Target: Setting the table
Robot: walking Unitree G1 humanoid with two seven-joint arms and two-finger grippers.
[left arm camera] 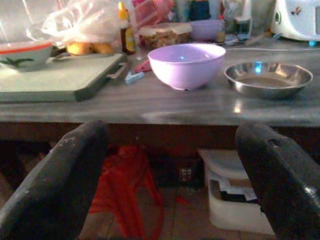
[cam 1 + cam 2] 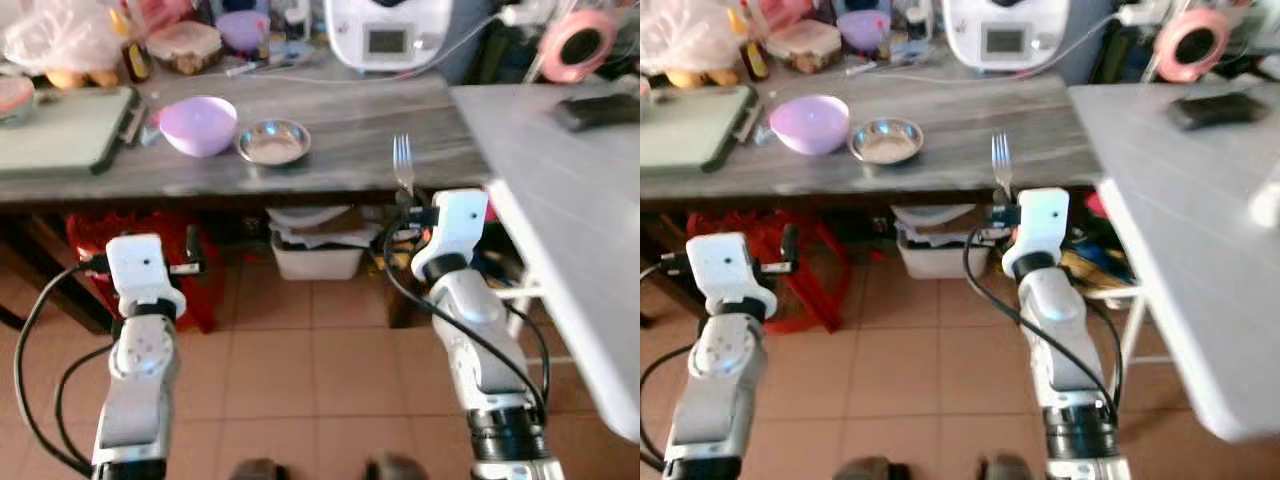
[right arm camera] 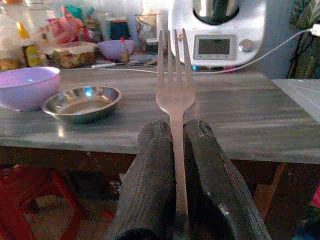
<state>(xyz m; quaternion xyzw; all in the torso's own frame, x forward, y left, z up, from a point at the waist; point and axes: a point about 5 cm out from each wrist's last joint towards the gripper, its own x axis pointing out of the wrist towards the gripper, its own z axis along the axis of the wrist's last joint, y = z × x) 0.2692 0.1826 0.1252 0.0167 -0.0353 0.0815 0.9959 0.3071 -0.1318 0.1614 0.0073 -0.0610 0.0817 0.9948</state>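
Grey counter (image 2: 330,150) edge ahead, right jaws (image 3: 176,135) clamping upright fork (image 3: 175,95), left jaws (image 1: 175,170) spread wide, holding nothing

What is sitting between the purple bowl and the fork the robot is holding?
A shiny metal dish sits between the purple bowl and the fork, on the grey counter. The left eye view shows it.

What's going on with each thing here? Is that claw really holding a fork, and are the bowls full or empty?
Right claw: shut on the fork.
Fork: held upright, tines up, in front of the counter.
Left claw: open, holding nothing.
Purple bowl: upright on the counter, looks empty.
Steel dish: upright beside the purple bowl, empty.
Kitchen machine: at the back of the counter, cable attached; display unreadable.
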